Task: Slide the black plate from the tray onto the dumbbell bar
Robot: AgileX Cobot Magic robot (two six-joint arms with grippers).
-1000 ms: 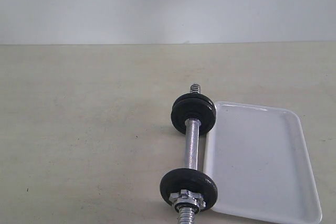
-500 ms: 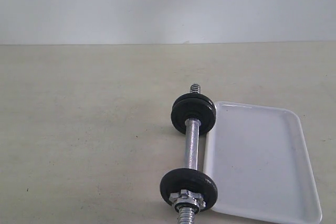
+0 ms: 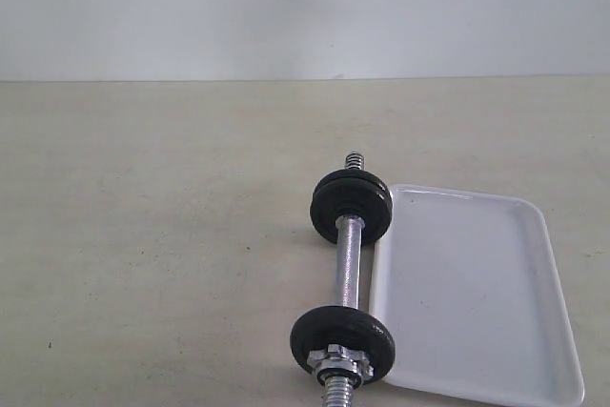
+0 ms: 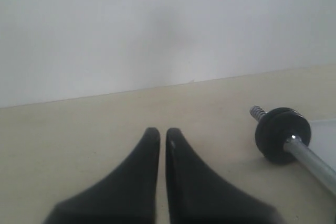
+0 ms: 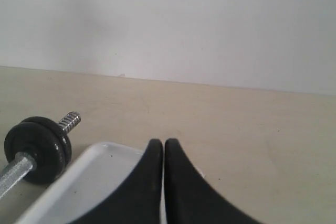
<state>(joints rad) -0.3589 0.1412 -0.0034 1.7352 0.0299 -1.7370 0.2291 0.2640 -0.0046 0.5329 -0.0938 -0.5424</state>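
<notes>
The dumbbell bar (image 3: 348,264) lies on the table beside the white tray (image 3: 477,293). Two black plates (image 3: 352,207) sit together on its far end, with the threaded tip poking out beyond them. A third black plate (image 3: 343,340) sits at the near end behind a silver star nut (image 3: 338,359). Nothing lies in the tray. My left gripper (image 4: 163,132) hovers shut and empty above the table, left of the far plates (image 4: 282,135). My right gripper (image 5: 163,142) is shut and empty over the tray's far edge (image 5: 94,177). Neither gripper shows in the exterior view.
A beige table (image 3: 162,235) stretches to the left of the dumbbell, and a plain white wall (image 3: 305,7) stands behind it. The tray reaches close to the table's near right corner.
</notes>
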